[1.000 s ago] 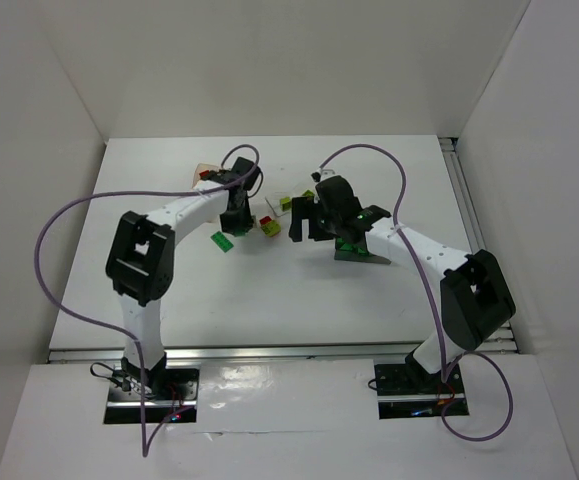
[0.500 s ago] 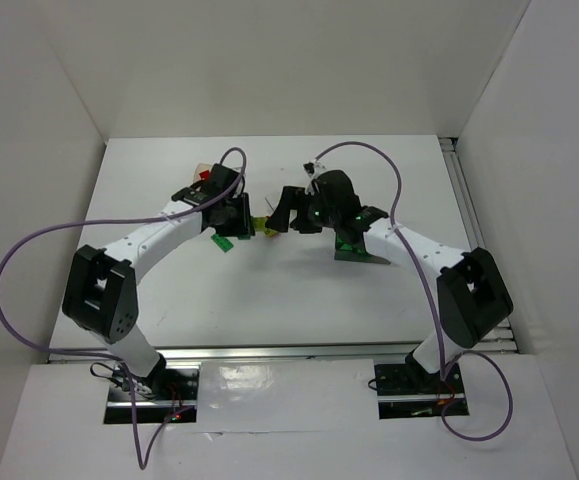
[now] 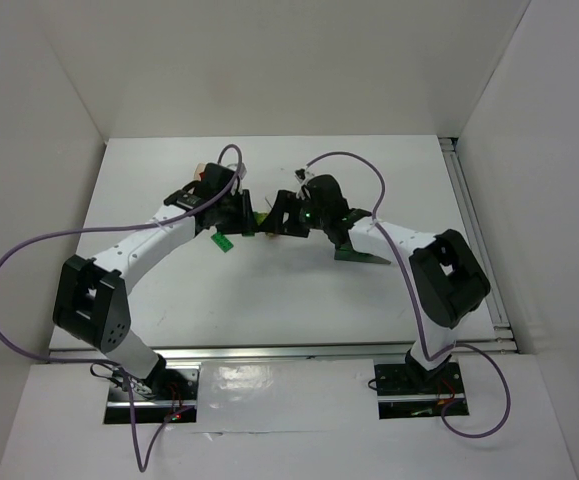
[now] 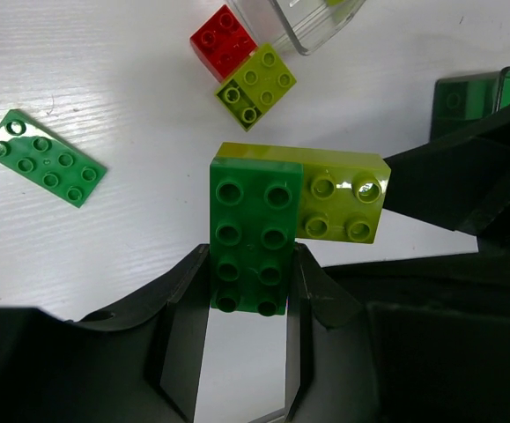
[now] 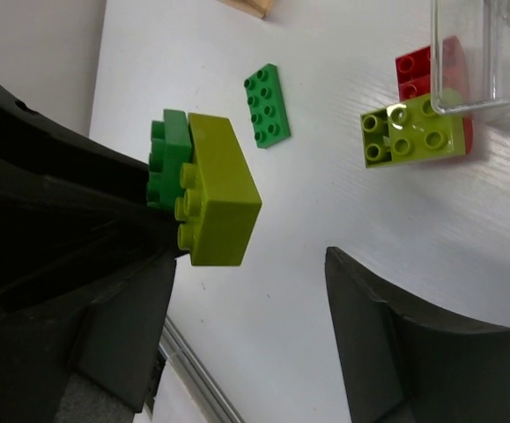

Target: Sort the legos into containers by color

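Note:
My left gripper (image 4: 247, 264) is shut on a dark green lego (image 4: 247, 233), held above the table. A yellow-green lego (image 4: 343, 204) is stuck to its side. The right gripper (image 5: 250, 264) is open. One of its fingers lies by the yellow-green lego (image 5: 224, 198) and the other stands well apart. In the top view both grippers meet at mid-table over the joined legos (image 3: 259, 222). On the table lie a flat green lego (image 4: 45, 159), a red lego (image 4: 223, 40) and a small yellow-green lego (image 4: 255, 85), next to the clear container (image 4: 312, 22).
A dark smoky container (image 3: 361, 252) with green legos in it sits under the right arm. The orange-tinted container (image 3: 204, 172) sits behind the left wrist. White walls close in the table on three sides, and purple cables arch over both arms.
The right gripper has moved left to the left gripper's legos and its jaws have narrowed. The left arm has risen and kept its grip.

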You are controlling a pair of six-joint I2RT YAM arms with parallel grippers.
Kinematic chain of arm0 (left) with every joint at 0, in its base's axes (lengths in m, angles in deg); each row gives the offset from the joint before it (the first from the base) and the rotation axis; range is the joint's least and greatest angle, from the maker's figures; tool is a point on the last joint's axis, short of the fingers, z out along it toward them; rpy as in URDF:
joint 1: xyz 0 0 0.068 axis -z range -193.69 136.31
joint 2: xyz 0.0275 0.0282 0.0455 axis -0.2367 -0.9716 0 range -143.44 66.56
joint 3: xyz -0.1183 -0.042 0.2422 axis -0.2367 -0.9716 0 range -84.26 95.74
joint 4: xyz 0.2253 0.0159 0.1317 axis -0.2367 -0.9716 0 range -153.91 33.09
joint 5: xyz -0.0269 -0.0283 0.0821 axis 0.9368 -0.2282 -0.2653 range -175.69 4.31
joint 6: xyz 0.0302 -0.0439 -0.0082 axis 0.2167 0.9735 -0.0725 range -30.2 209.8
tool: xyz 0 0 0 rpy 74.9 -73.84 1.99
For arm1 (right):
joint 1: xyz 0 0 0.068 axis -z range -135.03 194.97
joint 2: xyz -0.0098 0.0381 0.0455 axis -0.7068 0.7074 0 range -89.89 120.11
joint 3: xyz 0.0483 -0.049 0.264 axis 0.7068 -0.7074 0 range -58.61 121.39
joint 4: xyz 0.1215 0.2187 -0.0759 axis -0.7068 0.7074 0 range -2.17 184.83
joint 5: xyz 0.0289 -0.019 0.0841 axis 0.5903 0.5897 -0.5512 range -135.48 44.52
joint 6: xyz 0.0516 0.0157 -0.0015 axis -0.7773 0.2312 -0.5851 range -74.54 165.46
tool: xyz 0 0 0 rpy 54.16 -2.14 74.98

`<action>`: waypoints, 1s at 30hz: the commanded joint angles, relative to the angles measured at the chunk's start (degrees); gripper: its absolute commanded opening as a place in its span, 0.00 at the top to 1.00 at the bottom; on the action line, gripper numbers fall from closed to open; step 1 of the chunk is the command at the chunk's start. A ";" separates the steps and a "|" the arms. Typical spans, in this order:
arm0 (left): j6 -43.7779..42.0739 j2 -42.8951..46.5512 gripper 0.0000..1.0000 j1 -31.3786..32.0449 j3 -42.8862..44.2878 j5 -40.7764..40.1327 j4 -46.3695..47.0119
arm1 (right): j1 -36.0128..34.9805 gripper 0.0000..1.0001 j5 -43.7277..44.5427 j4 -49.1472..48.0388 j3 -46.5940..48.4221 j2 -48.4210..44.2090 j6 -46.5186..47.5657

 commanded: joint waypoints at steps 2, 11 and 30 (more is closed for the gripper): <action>-2.15 2.04 1.00 0.01 -1.08 1.65 1.97 | 0.93 0.28 -1.79 -8.75 1.70 0.95 -3.50; -2.15 2.04 1.00 0.01 -1.08 2.18 1.97 | 1.46 0.54 -4.96 -11.23 4.14 4.90 -6.76; 0.84 5.73 1.00 -4.03 -1.61 -2.21 0.13 | 6.90 0.77 17.98 10.13 20.40 9.73 6.32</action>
